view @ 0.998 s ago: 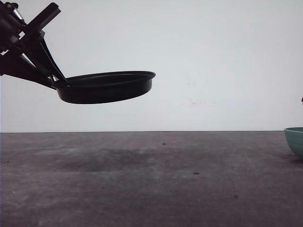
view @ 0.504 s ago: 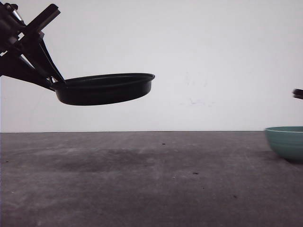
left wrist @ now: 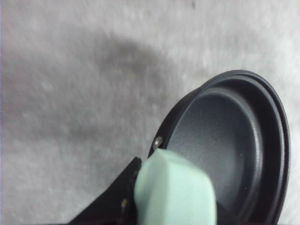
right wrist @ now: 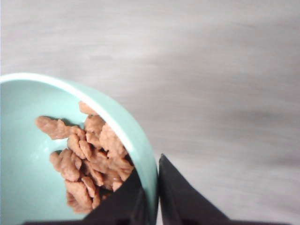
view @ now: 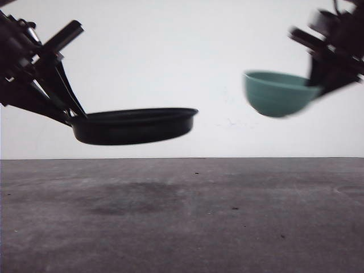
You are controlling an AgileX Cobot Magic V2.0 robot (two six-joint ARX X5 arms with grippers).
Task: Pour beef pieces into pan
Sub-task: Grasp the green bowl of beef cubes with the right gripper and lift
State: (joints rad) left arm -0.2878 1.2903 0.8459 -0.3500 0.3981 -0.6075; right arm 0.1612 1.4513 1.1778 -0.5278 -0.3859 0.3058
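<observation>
I am holding the wide, shallow black pan (view: pixel 133 125) aloft with the left gripper (view: pixel 67 111), which is clamped on its mint-green handle (left wrist: pixel 174 191). The right gripper (right wrist: pixel 151 197) is pinching the rim of the teal-green bowl (view: pixel 277 92), raised well apart from the pan, reddish-brown beef pieces (right wrist: pixel 89 157) heaped inside. I judge this the approach: next I am bringing the bowl over the pan, then tipping.

The teal bowl (view: pixel 277 92) has risen off the table – leftward, toward the pan (view: pixel 133 125), which sank slightly.

A dark grey, mottled table (view: pixel 182 227) bears small dark specks (view: pixel 235 208).
</observation>
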